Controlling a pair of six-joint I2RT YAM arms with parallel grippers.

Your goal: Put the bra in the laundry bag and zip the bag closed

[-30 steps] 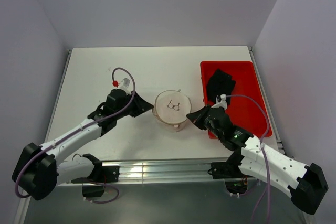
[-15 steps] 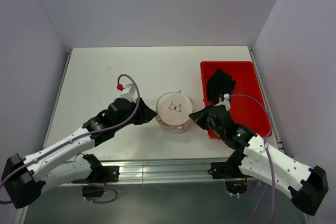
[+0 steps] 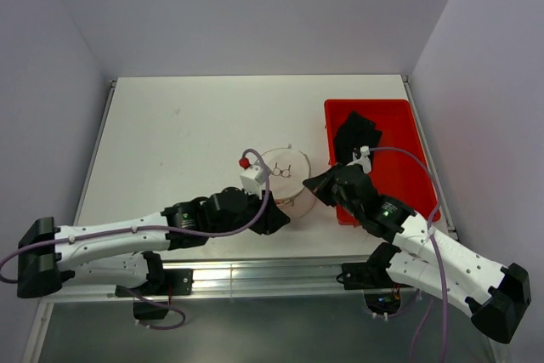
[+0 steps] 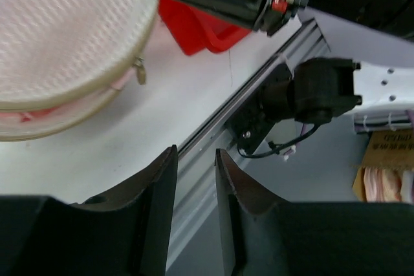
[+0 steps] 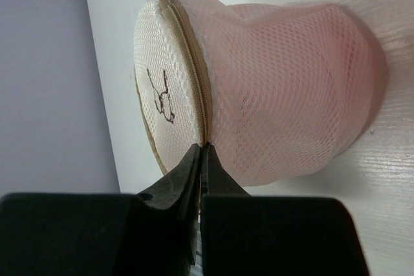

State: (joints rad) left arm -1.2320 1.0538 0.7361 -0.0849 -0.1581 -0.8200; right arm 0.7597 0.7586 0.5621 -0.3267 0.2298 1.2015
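The laundry bag (image 3: 285,172) is a round white mesh pouch standing mid-table with a beige zipper around its rim. The pale pink bra (image 5: 304,82) shows through the mesh inside it. In the left wrist view a strip of pink (image 4: 39,117) shows at a gap in the rim of the bag (image 4: 65,37), near the zipper pull (image 4: 138,69). My right gripper (image 3: 316,186) is at the bag's right side, and its jaws (image 5: 202,150) are pinched shut on the zipper rim. My left gripper (image 3: 279,218) is just in front of the bag, slightly open (image 4: 196,159) and empty.
A red plastic bin (image 3: 399,108) stands right of the bag with a black garment (image 3: 355,138) in it. The bin's corner (image 4: 194,27) shows in the left wrist view. The table's metal front rail (image 3: 255,276) runs on the near side of my left gripper.
My left arm has swung from the bag's left side round to its near side. My right gripper has stayed at the bag's right rim.
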